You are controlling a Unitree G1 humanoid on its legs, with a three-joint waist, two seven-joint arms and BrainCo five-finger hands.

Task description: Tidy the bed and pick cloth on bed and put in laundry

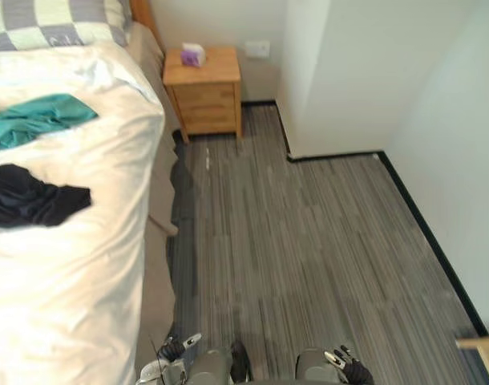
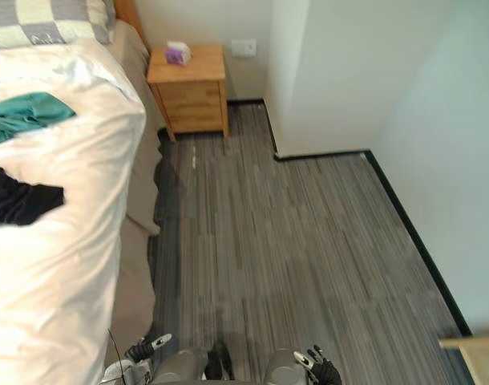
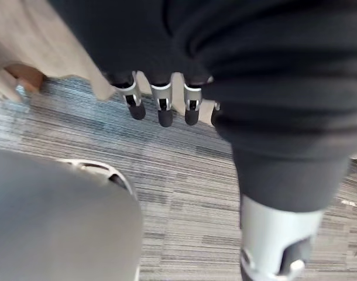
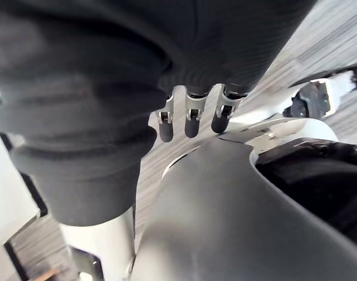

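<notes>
2 cloths lie on the white bed (image 1: 68, 273): a teal cloth (image 1: 36, 119) and a black cloth (image 1: 28, 196) near it. The left hand (image 1: 174, 350) and right hand (image 1: 350, 369) hang low over the floor (image 1: 309, 241), both loose and holding nothing

We make out no legible text, number, label or sign. Small white-and-purple box (image 1: 193, 54) on wooden nightstand (image 1: 203, 90): purple marking on its side, too small for us to read as letters.
</notes>
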